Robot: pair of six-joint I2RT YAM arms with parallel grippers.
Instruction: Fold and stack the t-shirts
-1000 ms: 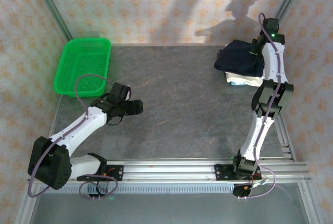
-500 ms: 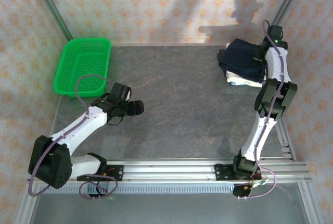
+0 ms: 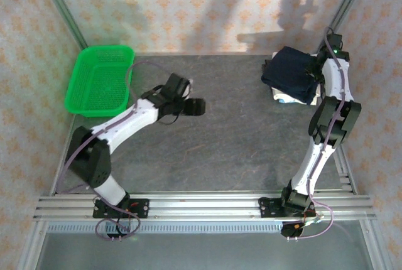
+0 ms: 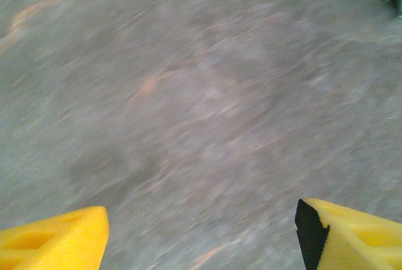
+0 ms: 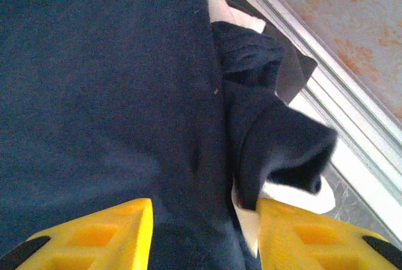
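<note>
Grey table [image 3: 239, 138] | left gripper [image 4: 200, 212] spread wide, nothing held (view blurred) | navy shirt [image 3: 290, 72] atop white shirt [image 3: 284, 97] | right gripper [image 5: 205, 210] part-spread astride navy fold, grip unclear

Left fingers [image 3: 200, 104] swung forward, rightward, farther out.

Between the right fingers [image 5: 94, 235], matt yellow plastic, lies the shirt [image 5: 94, 94]: soft navy cloth, matt and fine-textured. Ahead of the left fingers [image 4: 56, 238], the same plastic, the bench [image 4: 201, 94] looks grey, matt, faintly mottled.
</note>
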